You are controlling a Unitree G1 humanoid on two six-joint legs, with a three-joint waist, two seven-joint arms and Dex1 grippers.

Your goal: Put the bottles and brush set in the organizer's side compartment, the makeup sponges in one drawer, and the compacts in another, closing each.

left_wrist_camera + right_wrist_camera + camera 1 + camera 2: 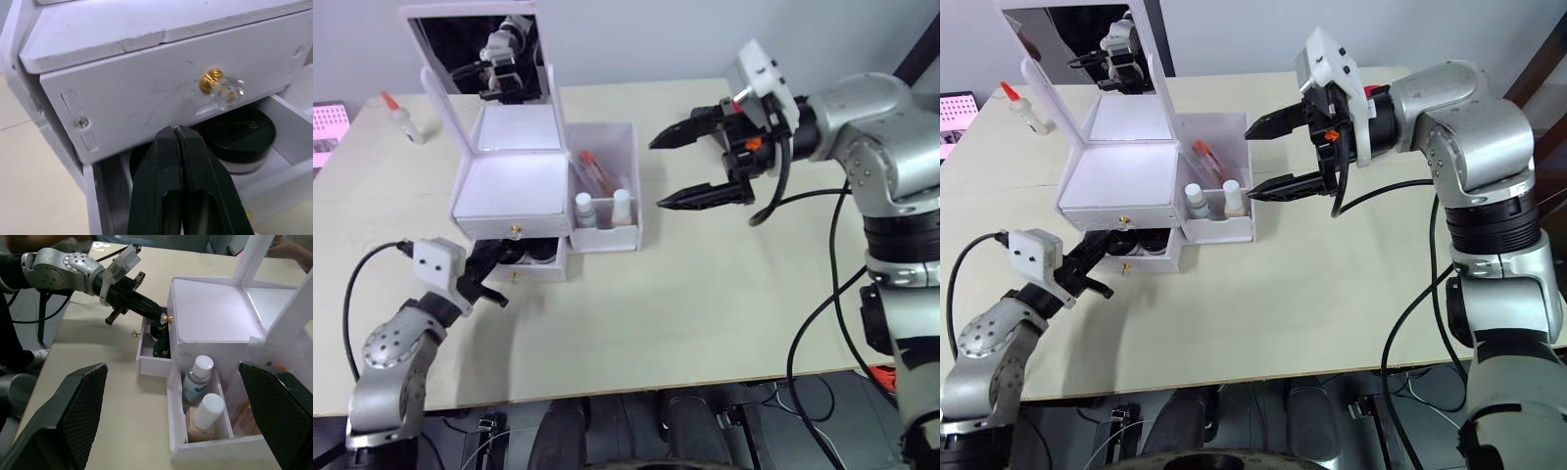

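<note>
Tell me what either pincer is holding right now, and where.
Nothing. The left pincer is shut on itself at the open lower drawer; the right pincer hangs open beside the organizer.

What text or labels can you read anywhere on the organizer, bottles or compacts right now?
None can be read.
Clear bottle: a blue mark on its label, too small to read.
Compacts in the open lower drawer: a small gold mark on a lid, too blurred to read.
Organizer: plain white, no lettering.
Pink item at the table's far left edge: a dotted pattern, no legible words.
</note>
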